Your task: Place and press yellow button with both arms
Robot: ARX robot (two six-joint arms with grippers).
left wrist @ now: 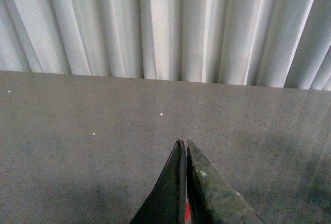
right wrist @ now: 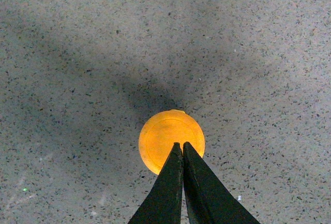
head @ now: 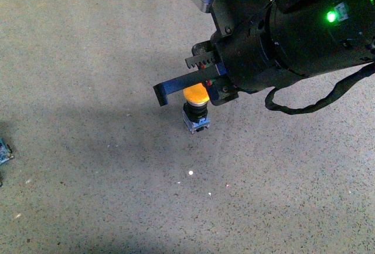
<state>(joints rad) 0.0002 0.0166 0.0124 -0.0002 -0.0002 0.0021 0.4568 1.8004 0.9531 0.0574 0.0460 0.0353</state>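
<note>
Speckled grey surface (head: 88, 60) bordered at its far edge by a white pleated curtain (left wrist: 155, 27). The yellow button (head: 196, 97) stands upright near the middle of the surface, domed cap uppermost, black collar beneath, and small blue-grey square base resting on the surface.

Directly above the cap is the right hand (right wrist: 182, 145). In the right wrist view its two dark fingers (right wrist: 168, 182) are pressed together, with nothing between them, and their tips overlap the near part of the round yellow cap. In the front view the fingers pass just over the cap and project beyond it to the left. Whether they touch the cap cannot be told. The right arm (head: 293, 37) enters from the upper right, showing a lit green lamp (head: 331, 16) and a looping black cable (head: 304, 104).

The left hand (left wrist: 184, 144), seen only in its own wrist view, has its fingers pressed together above bare surface, pointing towards the curtain. A small bluish object (head: 3, 151) lies at the left edge of the front view, well apart from the button.
</note>
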